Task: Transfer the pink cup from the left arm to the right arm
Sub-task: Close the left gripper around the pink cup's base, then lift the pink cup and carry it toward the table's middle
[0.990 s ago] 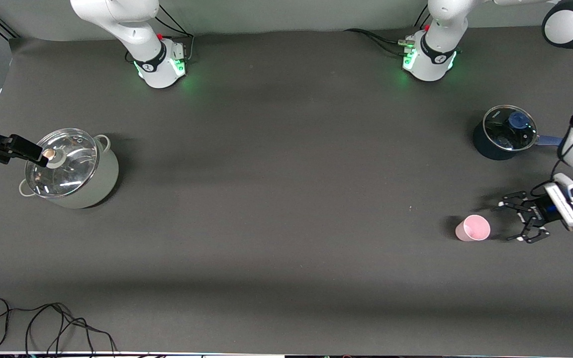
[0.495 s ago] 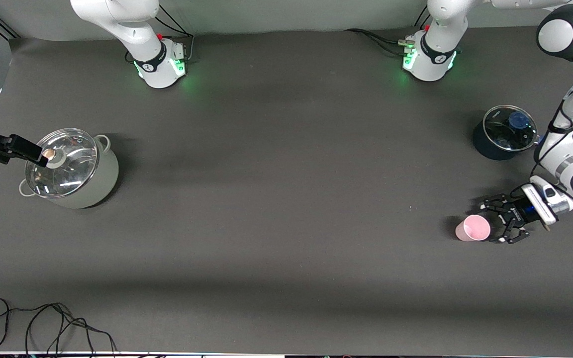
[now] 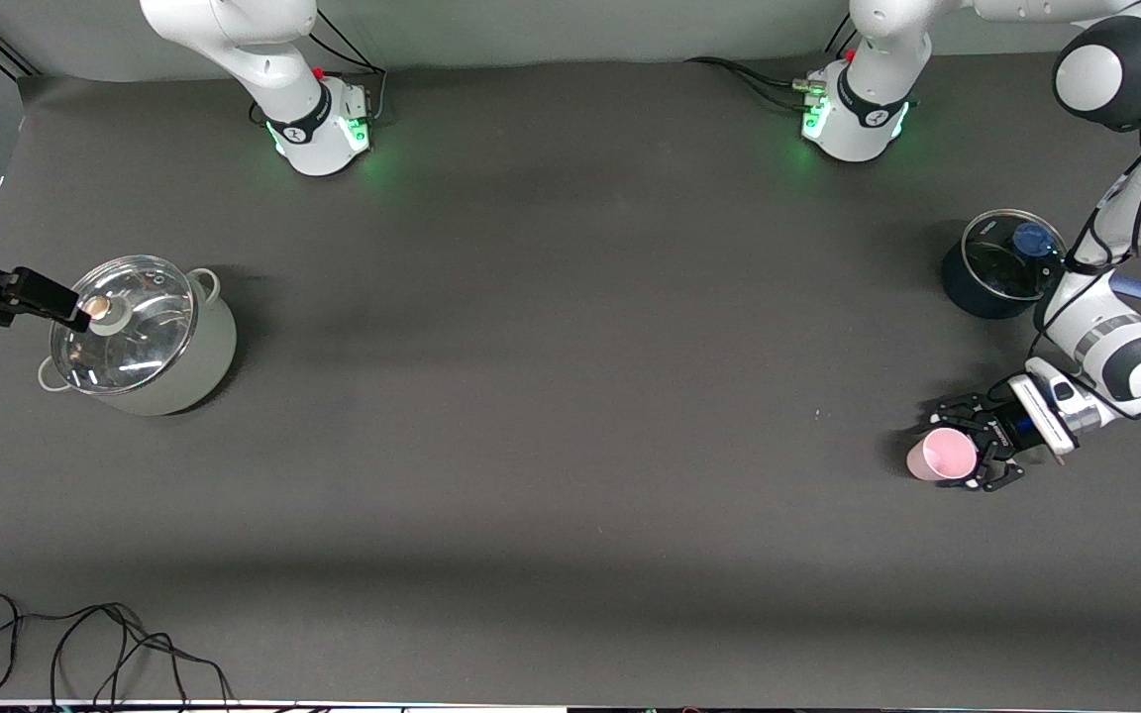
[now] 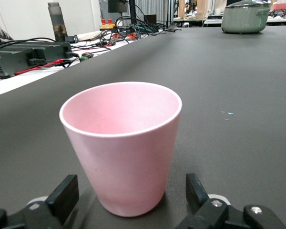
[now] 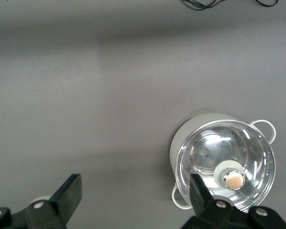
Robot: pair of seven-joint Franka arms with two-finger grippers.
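Straddling one pink cup (image 3: 941, 456) — left pincer (image 3: 962, 448), fingers apart.

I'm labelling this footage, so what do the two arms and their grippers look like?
Both arms are glossy white with dark joint bands, black cables and green-lit bases. The left gripper is a black openwork linkage on a white boxy wrist. The right gripper has slim straight black fingers.
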